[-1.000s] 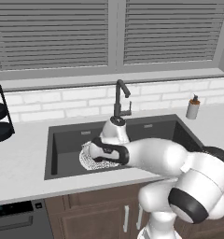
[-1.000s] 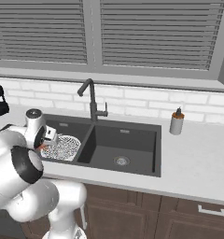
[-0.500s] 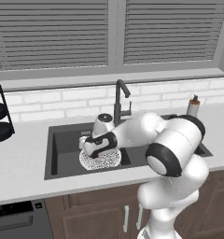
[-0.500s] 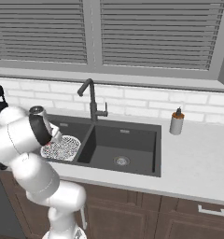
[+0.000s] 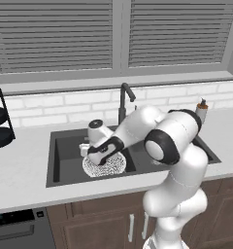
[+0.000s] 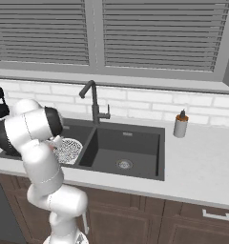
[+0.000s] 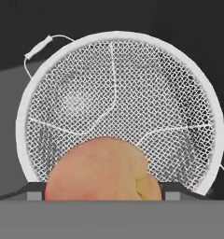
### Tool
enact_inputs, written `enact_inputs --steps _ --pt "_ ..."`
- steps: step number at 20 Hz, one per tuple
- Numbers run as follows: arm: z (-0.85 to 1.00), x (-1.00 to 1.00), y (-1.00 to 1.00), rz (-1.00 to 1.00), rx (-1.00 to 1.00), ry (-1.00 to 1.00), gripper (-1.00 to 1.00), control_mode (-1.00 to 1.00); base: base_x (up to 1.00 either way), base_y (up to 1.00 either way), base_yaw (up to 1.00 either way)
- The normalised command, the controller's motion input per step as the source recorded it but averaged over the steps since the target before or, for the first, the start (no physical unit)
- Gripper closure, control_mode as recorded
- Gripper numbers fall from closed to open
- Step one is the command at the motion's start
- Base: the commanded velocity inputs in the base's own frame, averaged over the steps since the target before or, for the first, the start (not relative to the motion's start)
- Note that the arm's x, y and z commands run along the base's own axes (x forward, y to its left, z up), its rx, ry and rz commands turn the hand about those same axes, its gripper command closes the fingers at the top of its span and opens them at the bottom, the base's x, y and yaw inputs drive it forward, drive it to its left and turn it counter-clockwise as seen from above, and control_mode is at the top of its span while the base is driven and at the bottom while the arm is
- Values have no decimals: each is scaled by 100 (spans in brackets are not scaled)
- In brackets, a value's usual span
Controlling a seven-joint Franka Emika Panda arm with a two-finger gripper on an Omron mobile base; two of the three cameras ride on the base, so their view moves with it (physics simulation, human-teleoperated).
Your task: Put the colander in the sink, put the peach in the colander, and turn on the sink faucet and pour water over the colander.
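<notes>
My gripper (image 5: 91,154) hangs left of centre in the left base view, low over the left basin, with its jaws standing wide. In the hand view the two dark finger tips (image 7: 34,190) sit at the lower corners, and the peach (image 7: 102,170) lies between them at bottom centre; I cannot tell whether the pads actually press on it or whether it rests free. The fruit shows pale orange with a redder patch low on its left side.

Just past the peach, the colander (image 7: 118,109) spreads across the middle of the hand view, its white rim ringing a fine mesh with thin white ribs, and a small wire loop sticks out at its upper left. In the left base view the colander (image 5: 105,166) rests on the floor of the left basin, partly under my wrist.

The sink (image 6: 135,164) lies across the middle of the right base view, dark grey, with a round silver drain in its right basin. Behind the divider, the sink faucet (image 6: 94,102) stands upright, its spout bent down toward the left.

Farther right, a soap bottle (image 6: 181,125) stands on the counter (image 6: 202,162) near the white brick backsplash. A black tiered rack (image 5: 0,119) sits at the left edge of the left base view.
</notes>
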Motion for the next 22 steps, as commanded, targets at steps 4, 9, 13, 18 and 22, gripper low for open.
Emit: enact_inputs --steps 4,9,13,18,22 --pt "-14 24 0 -16 -8 11 100 -100 0 0 0" --pt "-23 13 -1 -15 -5 15 100 -100 0 0 0" --pt "-26 2 -15 -11 -2 16 100 -100 0 0 0" --pt "-26 6 -16 -3 0 13 100 -100 0 0 0" --pt "-25 1 -14 0 0 5 100 -100 0 0 0"
